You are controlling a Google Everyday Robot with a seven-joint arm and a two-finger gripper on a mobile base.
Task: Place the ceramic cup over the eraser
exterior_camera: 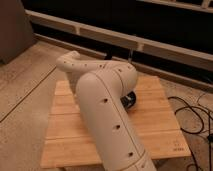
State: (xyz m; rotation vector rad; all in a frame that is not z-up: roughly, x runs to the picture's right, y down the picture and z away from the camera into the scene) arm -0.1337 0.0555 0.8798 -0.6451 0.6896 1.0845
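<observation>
– Arm first, I take it? It fills the near middle.
– Yes, a thick white arm rising from the bottom edge over the wooden counter. It bends at the elbow and reaches left to the wrist.
– And the claw?
– Below that wrist, over the counter, hidden behind the arm. It is clenched; on what, if anything, I cannot tell.
– The cup?
– Not to be seen; the arm covers the counter around the claw.
– Anything right of the claw?
– A dark bowl on the counter, across the arm from it, with only its edge showing.
– Farther out?
– Black cables on the floor, well right of the claw. Beyond it, a pale ledge runs along a dark wall.
</observation>
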